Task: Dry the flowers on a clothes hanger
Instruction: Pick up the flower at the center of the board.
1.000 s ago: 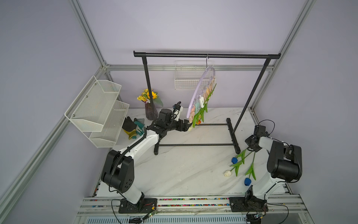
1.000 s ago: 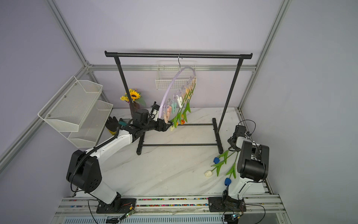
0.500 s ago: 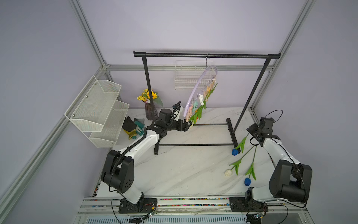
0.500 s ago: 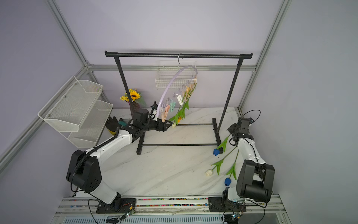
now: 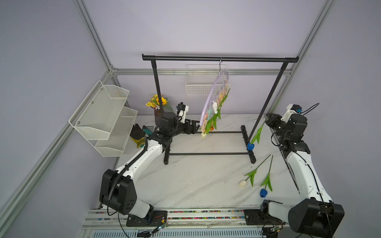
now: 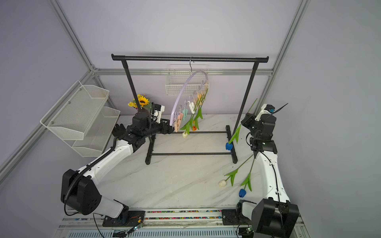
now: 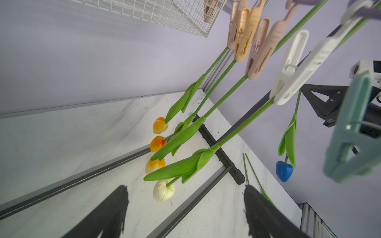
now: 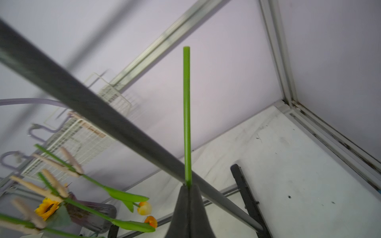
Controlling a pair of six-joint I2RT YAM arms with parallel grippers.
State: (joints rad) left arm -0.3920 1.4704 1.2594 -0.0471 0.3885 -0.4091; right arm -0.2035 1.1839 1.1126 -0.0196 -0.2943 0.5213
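Item 1, the blue tulip (image 5: 250, 146), hangs head-down from my right gripper (image 8: 188, 186). That gripper is clenched on the green stem, and the cut end of the stem projects straight past the fingertips. The flower head hangs just beside the right-hand foot of the black garment rack (image 5: 218, 59).

Item 2, the four clipped tulips (image 7: 177, 142), hang head-down from the clips (image 7: 290, 68) of the lilac clothes hanger (image 6: 181, 90). The hanger is hooked on the rack's top bar and hangs tilted.

My left gripper (image 5: 196, 128) is released, with its jaws spread wide. It sits at the hanger's low end, next to the lowest pink clip. I cannot tell whether it is touching that clip.

Item 3, a white tulip (image 5: 242, 183) and a second blue tulip (image 5: 263, 193), lie flat on the marble tabletop (image 5: 195, 181), near my right arm's base
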